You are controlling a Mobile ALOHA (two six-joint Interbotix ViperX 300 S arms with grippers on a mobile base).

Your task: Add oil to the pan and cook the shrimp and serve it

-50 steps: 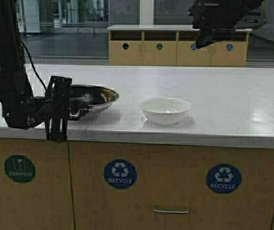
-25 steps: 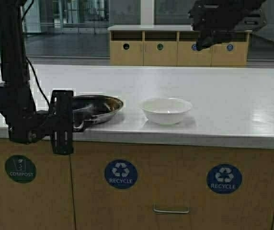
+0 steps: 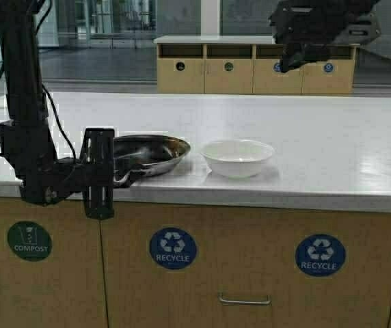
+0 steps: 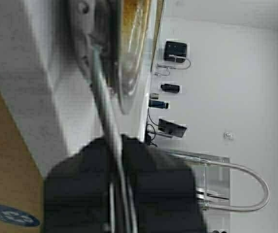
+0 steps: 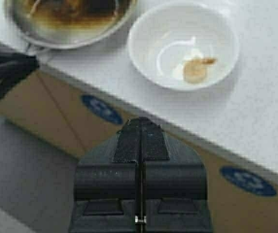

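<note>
One pan [image 3: 149,152] sat on the counter [image 3: 318,150], its handle between the left pincer's opening fingers. One shrimp [image 5: 196,69] lay in one white bowl [image 3: 236,157]. The right pincer [image 5: 140,145] hung clenched above.

On the pale grey-white table [image 3: 332,157] with tan wood-grain fronts, the shiny steel round pan [image 3: 151,154] shows a brown-scorched dark inside beside the plain white round bowl [image 3: 236,157] holding the pale beige curled shrimp [image 5: 196,69], above round blue-and-white recycle stickers [image 3: 172,248] and a green compost sticker [image 3: 29,240].
</note>
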